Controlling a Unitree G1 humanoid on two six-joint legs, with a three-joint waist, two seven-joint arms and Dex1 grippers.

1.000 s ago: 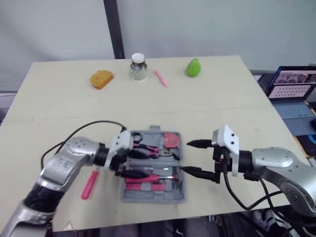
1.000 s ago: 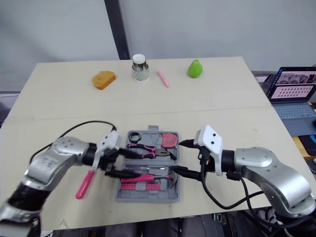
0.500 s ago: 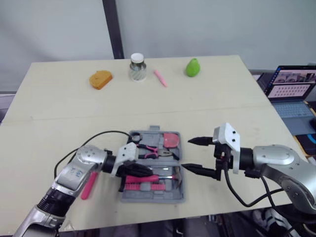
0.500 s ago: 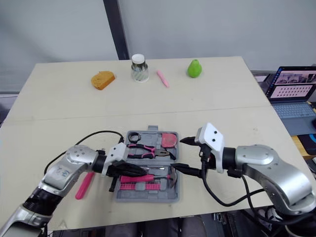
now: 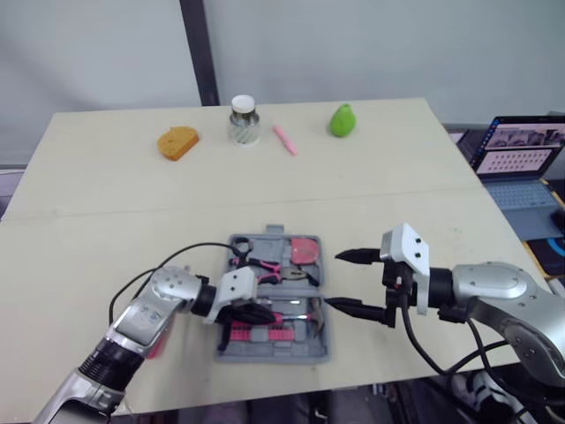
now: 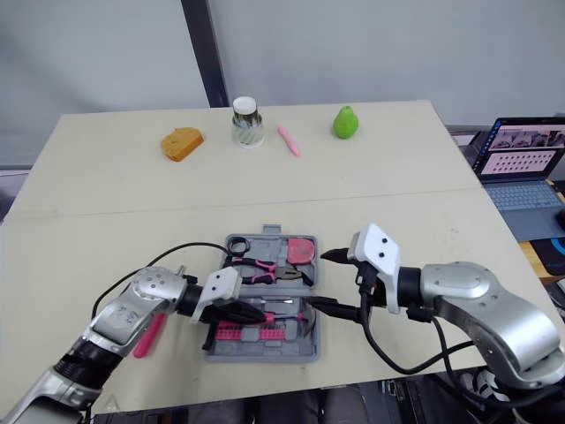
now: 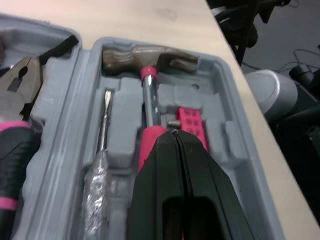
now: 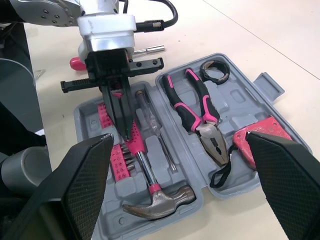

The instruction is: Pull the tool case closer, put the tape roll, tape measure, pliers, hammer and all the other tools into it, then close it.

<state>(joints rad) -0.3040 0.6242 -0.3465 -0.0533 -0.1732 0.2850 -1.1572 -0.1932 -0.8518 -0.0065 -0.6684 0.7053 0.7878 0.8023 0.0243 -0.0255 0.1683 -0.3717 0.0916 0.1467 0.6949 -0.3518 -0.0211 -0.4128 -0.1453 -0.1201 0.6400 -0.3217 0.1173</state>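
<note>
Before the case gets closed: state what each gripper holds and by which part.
Nothing held. Left gripper shut, tips at the hammer handle; right gripper open.

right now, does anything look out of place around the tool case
A pink-handled tool lies on the table, outside the tool case on its left side. Inside, the hammer and pliers sit in their slots; nothing looks spilled or damaged.

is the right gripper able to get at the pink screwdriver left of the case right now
Probably not directly: from the right gripper, the pink screwdriver lies beyond the tool case, with the left arm between.
</note>
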